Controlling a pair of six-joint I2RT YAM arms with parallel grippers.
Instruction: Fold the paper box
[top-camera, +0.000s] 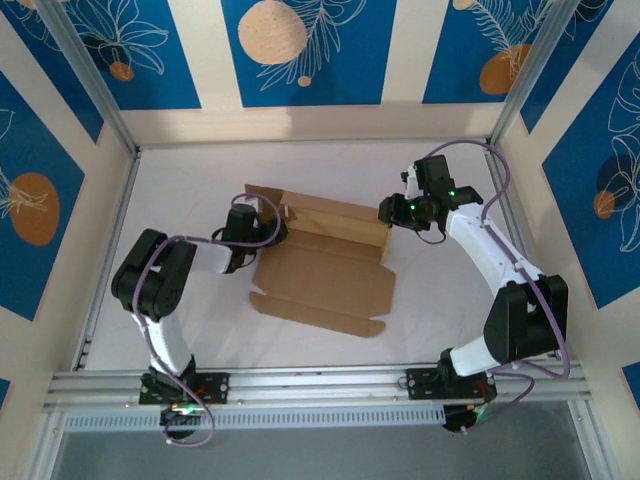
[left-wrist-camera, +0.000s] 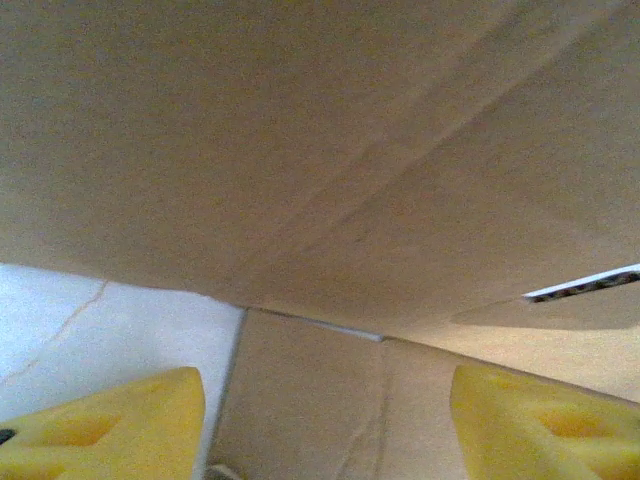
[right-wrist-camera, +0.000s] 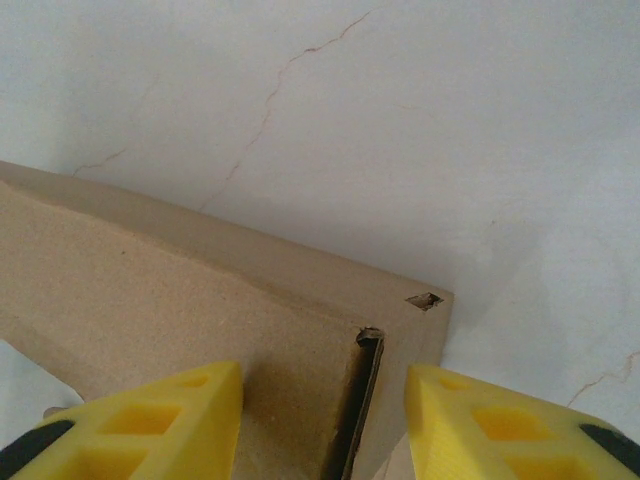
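Your top camera looked down from above and behind the arm bases, far enough back to take in the whole table (top-camera: 180, 190) and the paper box (top-camera: 325, 285). Your left wrist camera looked past the left gripper (left-wrist-camera: 322, 380), pressed close to the cardboard. Your right wrist camera faced steeply down past the right gripper (right-wrist-camera: 322, 368), near one box corner. All three shared the box.

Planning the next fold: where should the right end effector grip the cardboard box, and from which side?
On the box, the standing wall's right end, from the right: that doubled edge stands upright, and the right end effector straddles it, fingers apart.
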